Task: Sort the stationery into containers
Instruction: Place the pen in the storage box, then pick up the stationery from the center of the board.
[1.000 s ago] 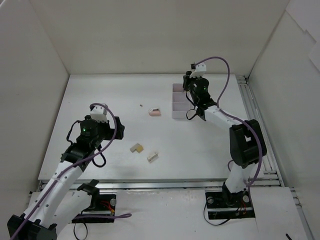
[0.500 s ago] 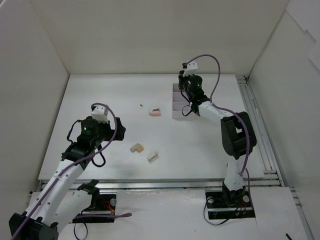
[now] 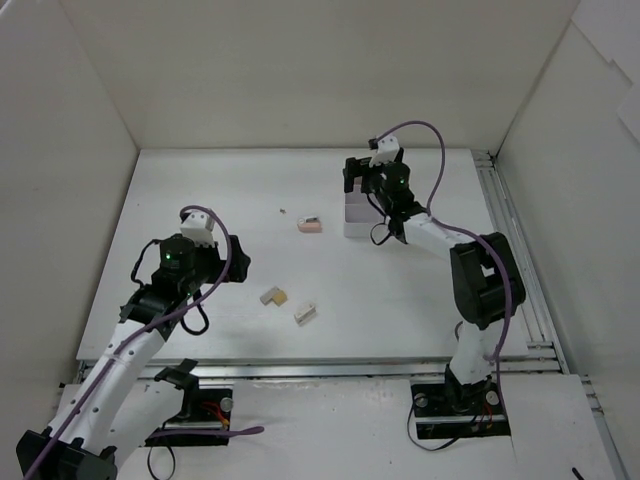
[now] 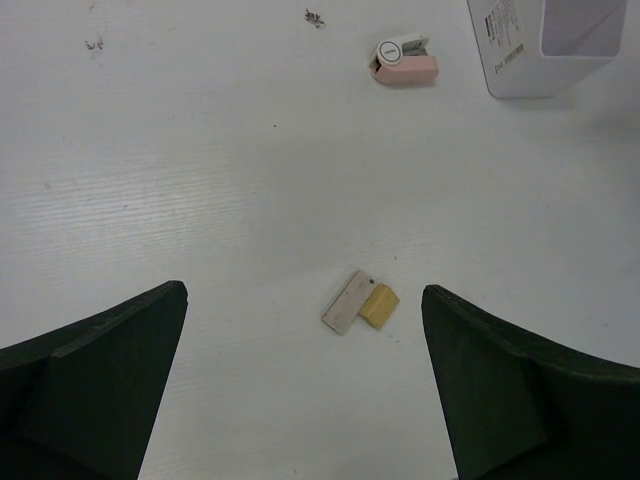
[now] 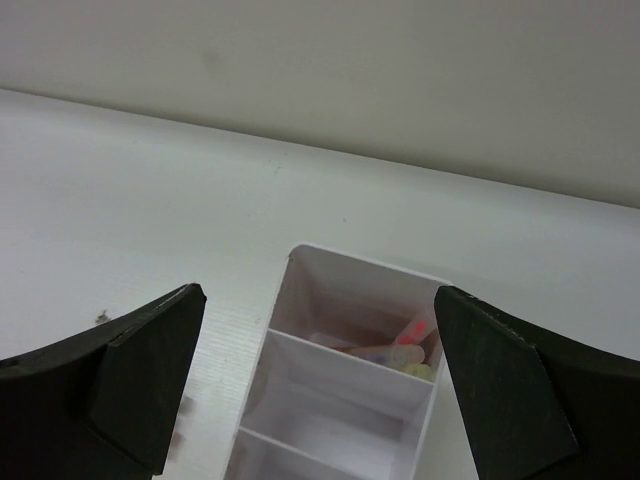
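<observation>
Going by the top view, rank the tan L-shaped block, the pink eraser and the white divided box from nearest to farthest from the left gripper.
1. tan L-shaped block: just right of the left gripper, slightly nearer the table's front edge.
2. pink eraser: mid-table, farther back and right.
3. white divided box: farthest, right of the eraser.

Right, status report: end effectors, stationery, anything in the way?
Left end effector open. Right end effector open above white box, sticks inside. Pink eraser, tan block, cream block unsorted. Nothing obstructing.
</observation>
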You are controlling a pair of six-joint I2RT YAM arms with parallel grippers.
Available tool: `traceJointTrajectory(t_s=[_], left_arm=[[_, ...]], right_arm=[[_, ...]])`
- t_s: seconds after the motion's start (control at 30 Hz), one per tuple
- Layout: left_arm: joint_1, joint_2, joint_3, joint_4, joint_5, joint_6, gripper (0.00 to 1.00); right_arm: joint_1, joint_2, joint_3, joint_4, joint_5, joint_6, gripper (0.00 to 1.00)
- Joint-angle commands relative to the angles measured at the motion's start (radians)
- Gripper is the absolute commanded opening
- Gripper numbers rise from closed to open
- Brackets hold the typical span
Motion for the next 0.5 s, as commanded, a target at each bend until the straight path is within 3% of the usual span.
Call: traceJointTrajectory(t_s=[0.0,0.13,0.2,0.37,0.47], left_arm=[[0.012,-0.011,0.079,-0.017,0.000,-0.039,1.00],[0.030,-0.014,0.094,-0.058,-0.012,-0.098,1.00],[0.059,-0.017,0.096,-0.086,-0.013,-0.124,1.00],[0.125,-0.011,0.096,-0.155,-0.010,-0.223,1.00],[0.159,-0.011,0.088,-0.180,0.005,-0.269,1.00]], right_arm=[[0.013,-0.204,-0.035,0.081,-0.073,0.042,0.98],[0.083,-0.328,-0.086,-0.089,-0.078,0.015,0.98],[0.137,-0.362,-0.060,-0.294,-0.102,-0.001,0.98],[0.262,-0.338,0.014,-0.652,-0.147,0.004,0.98],[0.358,-0.307,-0.004,-0.703,-0.125,0.004,0.98]])
